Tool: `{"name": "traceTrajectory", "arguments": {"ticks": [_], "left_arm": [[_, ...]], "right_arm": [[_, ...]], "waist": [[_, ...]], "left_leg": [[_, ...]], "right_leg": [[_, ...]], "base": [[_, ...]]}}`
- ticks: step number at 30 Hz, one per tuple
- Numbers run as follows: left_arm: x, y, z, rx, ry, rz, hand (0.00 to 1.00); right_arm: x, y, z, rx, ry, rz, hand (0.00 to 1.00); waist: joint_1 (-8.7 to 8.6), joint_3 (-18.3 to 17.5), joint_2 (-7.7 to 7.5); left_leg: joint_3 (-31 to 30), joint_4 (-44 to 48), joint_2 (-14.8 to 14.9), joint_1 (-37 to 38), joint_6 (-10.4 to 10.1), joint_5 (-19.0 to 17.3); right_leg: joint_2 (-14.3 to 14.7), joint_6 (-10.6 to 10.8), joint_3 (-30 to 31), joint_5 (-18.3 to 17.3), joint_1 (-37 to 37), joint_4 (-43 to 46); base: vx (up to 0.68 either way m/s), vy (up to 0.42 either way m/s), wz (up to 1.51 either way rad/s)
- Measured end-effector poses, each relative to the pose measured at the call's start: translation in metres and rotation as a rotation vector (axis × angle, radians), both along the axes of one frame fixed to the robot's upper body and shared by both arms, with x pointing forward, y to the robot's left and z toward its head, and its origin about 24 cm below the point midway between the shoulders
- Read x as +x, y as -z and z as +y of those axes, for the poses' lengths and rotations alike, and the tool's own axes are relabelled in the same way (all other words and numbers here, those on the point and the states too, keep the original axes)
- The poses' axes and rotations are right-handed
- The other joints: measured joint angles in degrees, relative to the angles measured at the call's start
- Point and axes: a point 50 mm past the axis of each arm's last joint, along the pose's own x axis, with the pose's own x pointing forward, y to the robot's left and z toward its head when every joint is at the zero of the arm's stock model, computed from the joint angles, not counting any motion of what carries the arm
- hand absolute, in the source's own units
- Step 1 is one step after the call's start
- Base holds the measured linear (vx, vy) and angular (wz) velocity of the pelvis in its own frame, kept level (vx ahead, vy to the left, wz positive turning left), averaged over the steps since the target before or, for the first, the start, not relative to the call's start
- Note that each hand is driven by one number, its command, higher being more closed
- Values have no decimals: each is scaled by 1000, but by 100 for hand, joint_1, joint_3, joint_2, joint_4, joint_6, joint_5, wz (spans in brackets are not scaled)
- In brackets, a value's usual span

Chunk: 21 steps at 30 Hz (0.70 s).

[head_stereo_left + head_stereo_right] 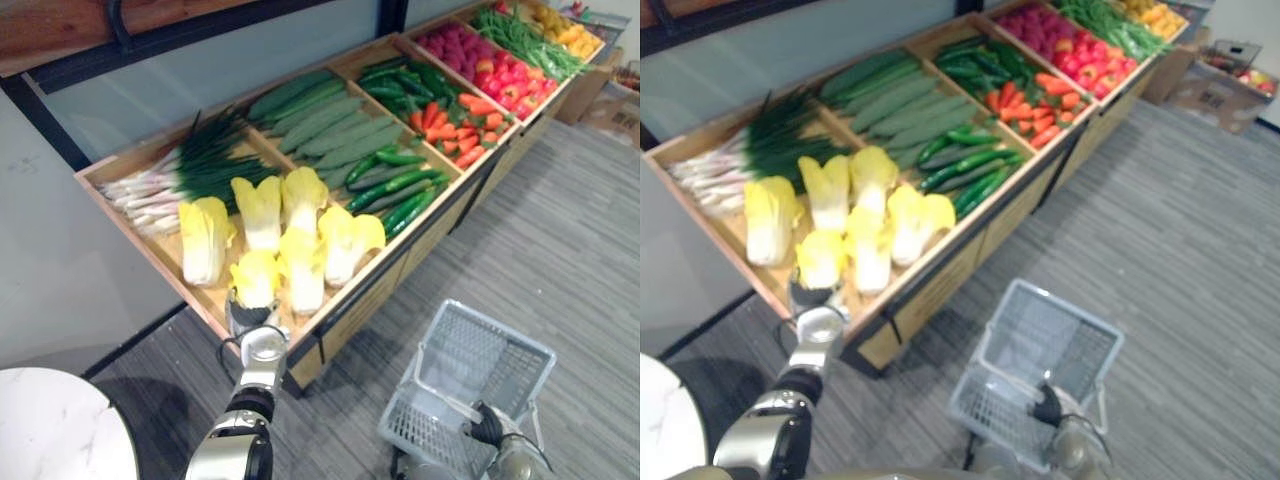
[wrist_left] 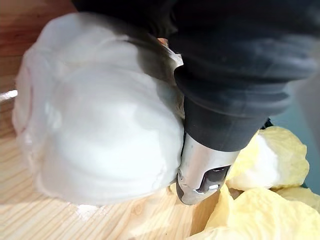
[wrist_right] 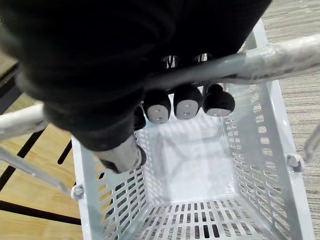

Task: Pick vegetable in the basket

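A pale yellow napa cabbage (image 1: 255,276) lies at the front edge of the wooden bin (image 1: 190,300). My left hand (image 1: 250,318) is at its white base (image 2: 100,115), with the thumb (image 2: 202,170) pressed against the side of it. Above the floor to the right hangs a light grey-blue plastic basket (image 1: 500,327), nothing inside it (image 3: 200,165). My right hand (image 1: 488,425) is above its near end, its fingers (image 3: 187,102) curled round the basket's handle (image 3: 280,55).
Several more napa cabbages (image 1: 300,215) fill the same bin, with spring onions (image 1: 190,165) behind. Cucumbers (image 1: 320,120), green peppers (image 1: 400,190), carrots (image 1: 455,125) and red peppers (image 1: 510,85) lie in bins to the right. A white round table (image 1: 50,425) stands at lower left.
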Motion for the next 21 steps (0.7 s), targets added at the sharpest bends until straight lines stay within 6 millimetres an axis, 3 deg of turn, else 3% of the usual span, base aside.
{"name": "traceTrajectory", "arguments": {"ticks": [14, 21], "left_arm": [[-10, 2, -13, 27, 71, -22, 100], [-20, -1, -10, 51, 69, -41, 100]], "right_arm": [[-7, 5, -5, 3, 91, 8, 100], [-8, 6, -5, 11, 125, 9, 100]], "waist": [[-22, -87, 24], [-11, -131, 57]], "left_leg": [[-253, 82, 4, -19, 10, 6], [-309, 119, 19, -20, 27, 17]], "right_leg": [[-62, 0, -201, 1, 108, 0], [-72, 0, -260, 0, 166, -1]], "base": [[-1, -35, 7], [-26, -45, 5]]}}
